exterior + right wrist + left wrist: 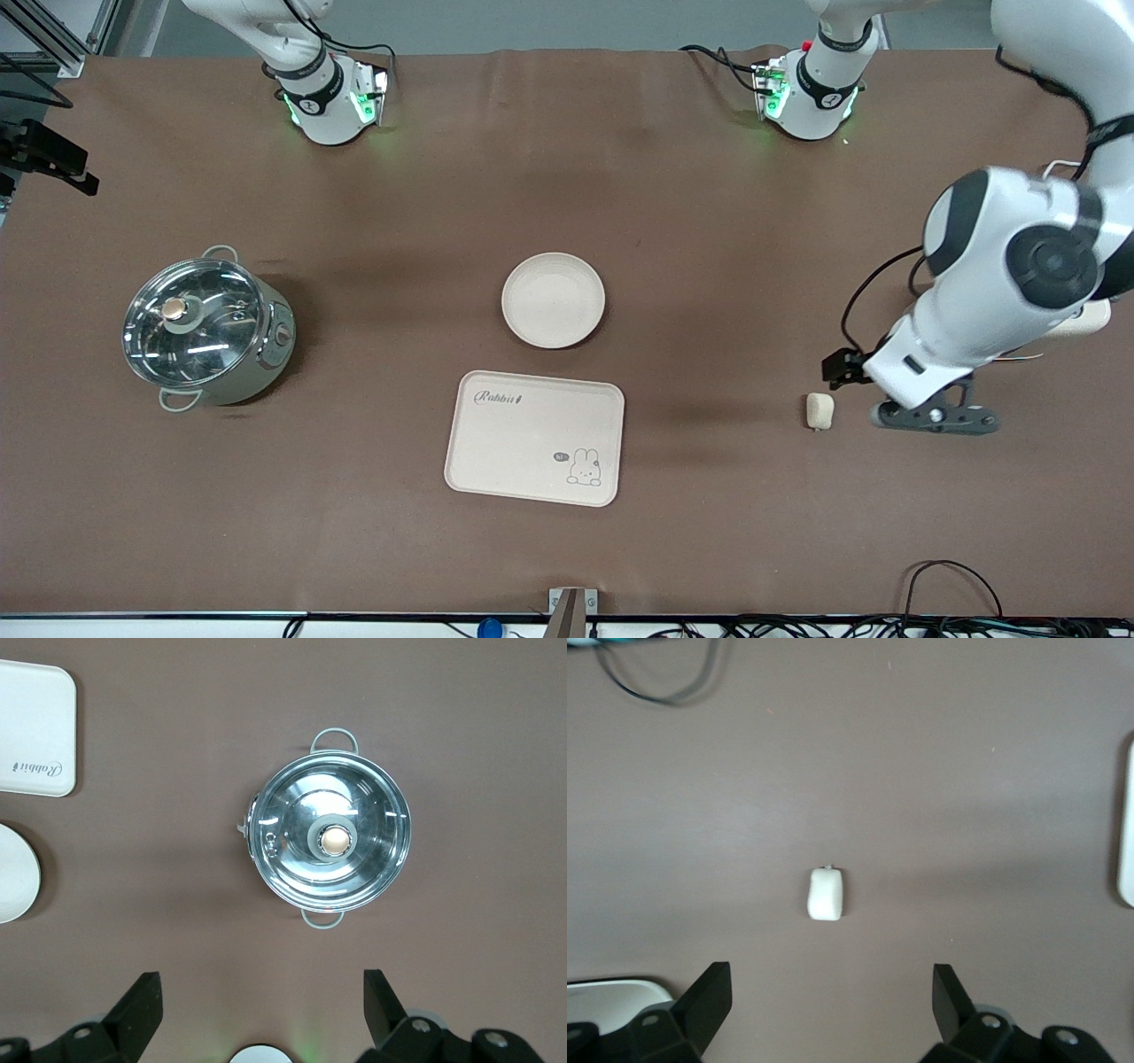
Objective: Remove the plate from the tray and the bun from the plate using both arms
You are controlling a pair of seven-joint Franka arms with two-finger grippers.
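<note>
Plate (553, 299) and tray (534, 438) empty (bun (819, 411) on table).

Plate (553, 299), tray (534, 438), bun (819, 411) apart on table.

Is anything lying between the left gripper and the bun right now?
Nothing visible does. The bun lies alone on bare table under the open left gripper, toward the left arm's end; plate and tray sit apart.
</note>
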